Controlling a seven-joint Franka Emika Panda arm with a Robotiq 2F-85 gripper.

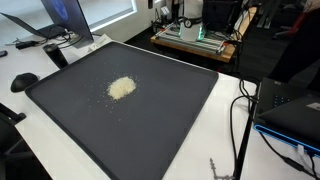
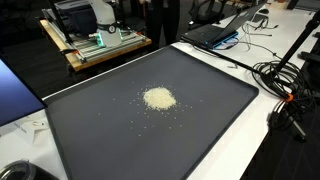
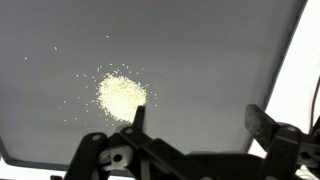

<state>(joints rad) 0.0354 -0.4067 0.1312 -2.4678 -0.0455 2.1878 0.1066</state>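
As wrist view shows, fingers (image 3: 137, 118) high above tray

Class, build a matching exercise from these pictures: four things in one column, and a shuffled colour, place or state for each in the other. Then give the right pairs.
Column one:
1. pile of grains
2. tray
3. hand
4. cables

Column two:
A. open, holding nothing
B. dark grey, flat, bearing the grains
C. pale, heaped near the tray's middle
D. black, on the white table beside the tray

Pairs: 1-C, 2-B, 3-A, 4-D.
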